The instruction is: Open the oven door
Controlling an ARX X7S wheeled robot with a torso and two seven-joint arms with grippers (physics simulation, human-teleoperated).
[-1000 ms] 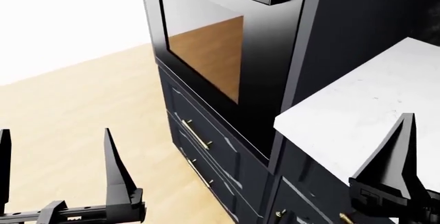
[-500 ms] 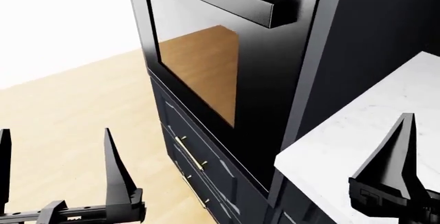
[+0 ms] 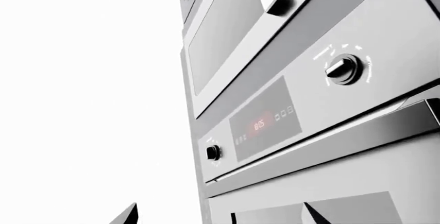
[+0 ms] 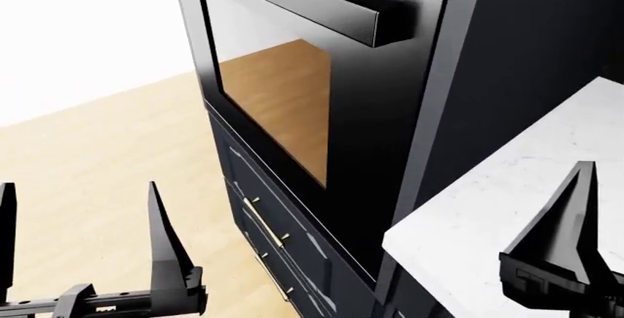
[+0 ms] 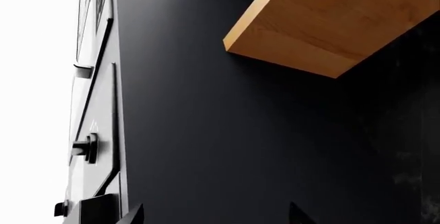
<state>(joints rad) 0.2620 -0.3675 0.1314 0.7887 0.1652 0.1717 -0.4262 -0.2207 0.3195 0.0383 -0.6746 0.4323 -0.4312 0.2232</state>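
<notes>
Dark panelled drawer fronts [image 4: 278, 248] with slim brass handles [image 4: 264, 219] sit low in the dark cabinet column. A white marble countertop [image 4: 507, 186] adjoins its side. Light wood flooring [image 4: 98, 157] extends alongside. A wooden shelf [image 5: 330, 23] projects from a black side panel [image 5: 227, 131]

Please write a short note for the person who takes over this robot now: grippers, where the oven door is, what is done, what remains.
Left gripper: open, empty, low, over the floor.
Right gripper: open; it is over the countertop.
Oven door: shut, ahead and above both grippers; handle along its top edge, untouched.
Done: nothing on the door.
Left: reach the handle, grip it, pull the door open.
</notes>
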